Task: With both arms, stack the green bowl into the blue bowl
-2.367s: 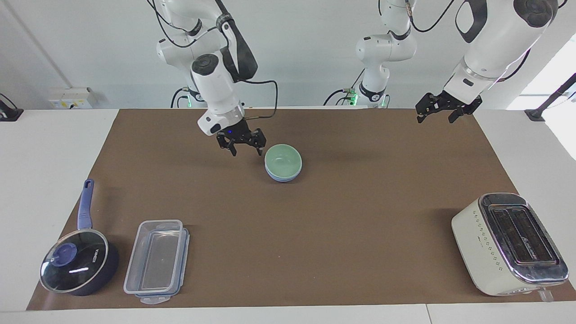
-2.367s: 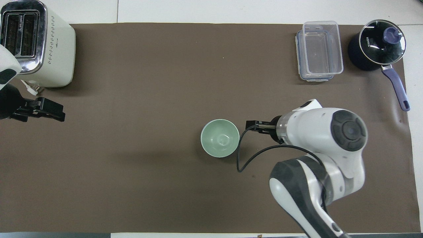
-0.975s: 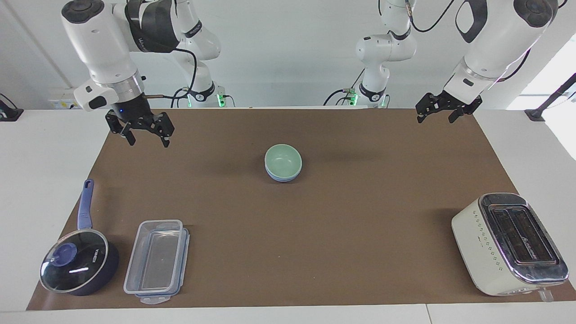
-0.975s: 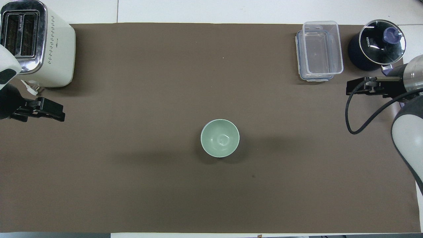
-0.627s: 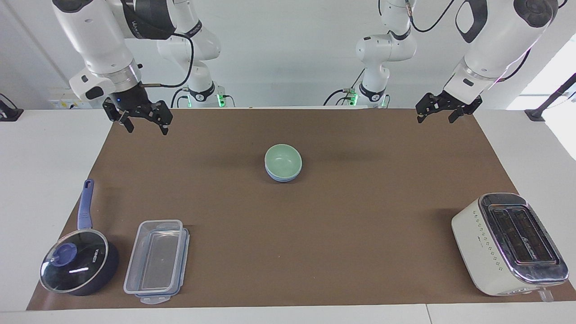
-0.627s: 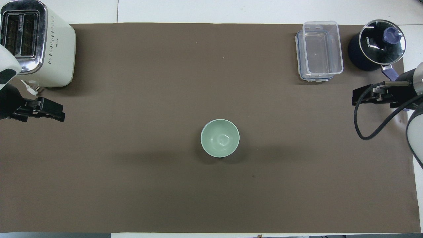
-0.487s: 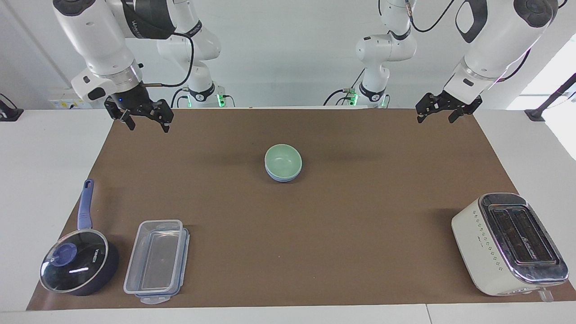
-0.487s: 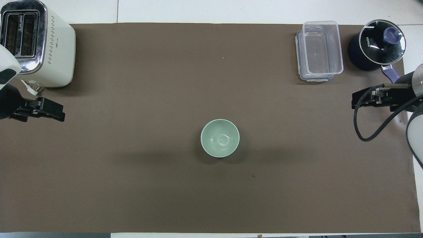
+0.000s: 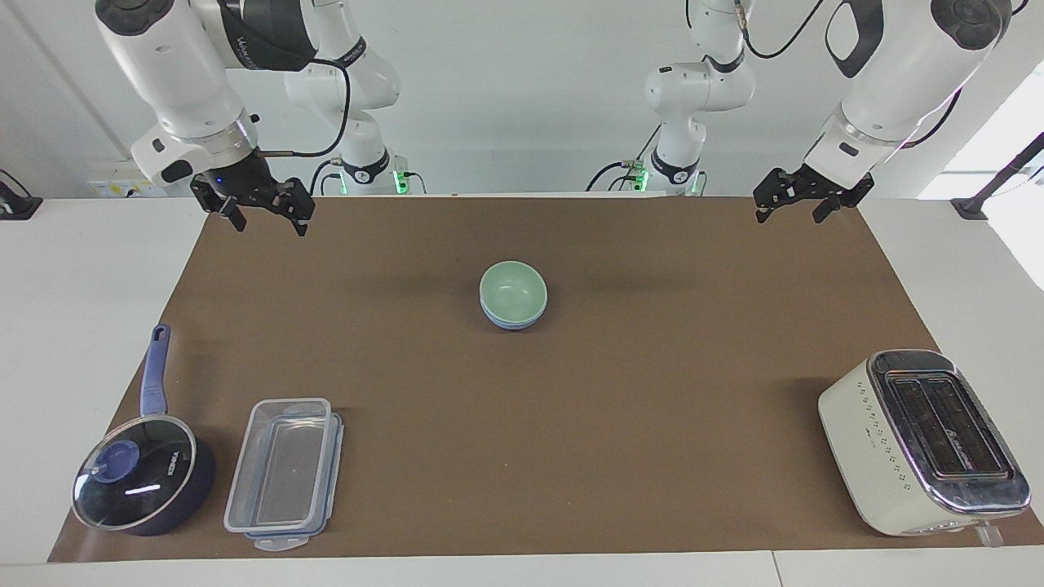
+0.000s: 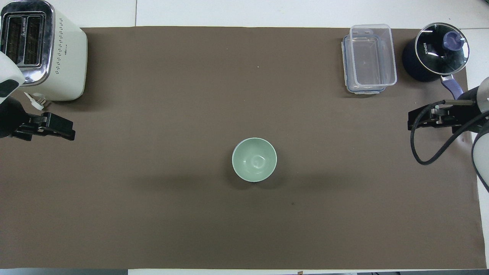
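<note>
The pale mint-green round bowl (image 9: 513, 289) sits nested in the light blue round bowl (image 9: 511, 321) mid-mat on the desk, though only the facing view shows that blue rim; from overhead the green one hides it. Both black two-finger grippers hang empty with fingers apart: the left gripper (image 9: 789, 206) over the middle of the mat's short edge at its own end, the right gripper (image 9: 263, 219) over the middle of the other short edge. Overhead they're partly cut off at the edges.

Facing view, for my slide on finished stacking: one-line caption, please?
Green bowl nested in blue bowl mid-mat; left gripper and right gripper open, raised over the middles of the mat's short edges.
</note>
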### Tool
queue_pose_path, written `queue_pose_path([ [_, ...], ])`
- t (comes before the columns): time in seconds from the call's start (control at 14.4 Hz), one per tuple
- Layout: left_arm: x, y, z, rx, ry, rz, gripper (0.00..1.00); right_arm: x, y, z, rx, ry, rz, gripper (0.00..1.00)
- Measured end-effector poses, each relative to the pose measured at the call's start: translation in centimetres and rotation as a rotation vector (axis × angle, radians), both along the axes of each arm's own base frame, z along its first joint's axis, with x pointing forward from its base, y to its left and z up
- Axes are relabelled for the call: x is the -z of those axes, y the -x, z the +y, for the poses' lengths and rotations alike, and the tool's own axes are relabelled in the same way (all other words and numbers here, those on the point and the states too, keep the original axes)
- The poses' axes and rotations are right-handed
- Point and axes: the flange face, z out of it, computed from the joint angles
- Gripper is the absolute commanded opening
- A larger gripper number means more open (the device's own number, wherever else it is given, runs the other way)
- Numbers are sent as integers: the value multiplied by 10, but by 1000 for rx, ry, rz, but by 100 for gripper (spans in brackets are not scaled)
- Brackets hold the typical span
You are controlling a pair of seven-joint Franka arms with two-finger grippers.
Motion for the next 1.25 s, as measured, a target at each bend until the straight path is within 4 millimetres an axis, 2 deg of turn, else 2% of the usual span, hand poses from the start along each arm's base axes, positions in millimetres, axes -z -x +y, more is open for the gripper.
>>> queue_pose_path([
  [1.25,0,0,0,0,0,0,100,-3,-2,1,-1,0,-23,100],
])
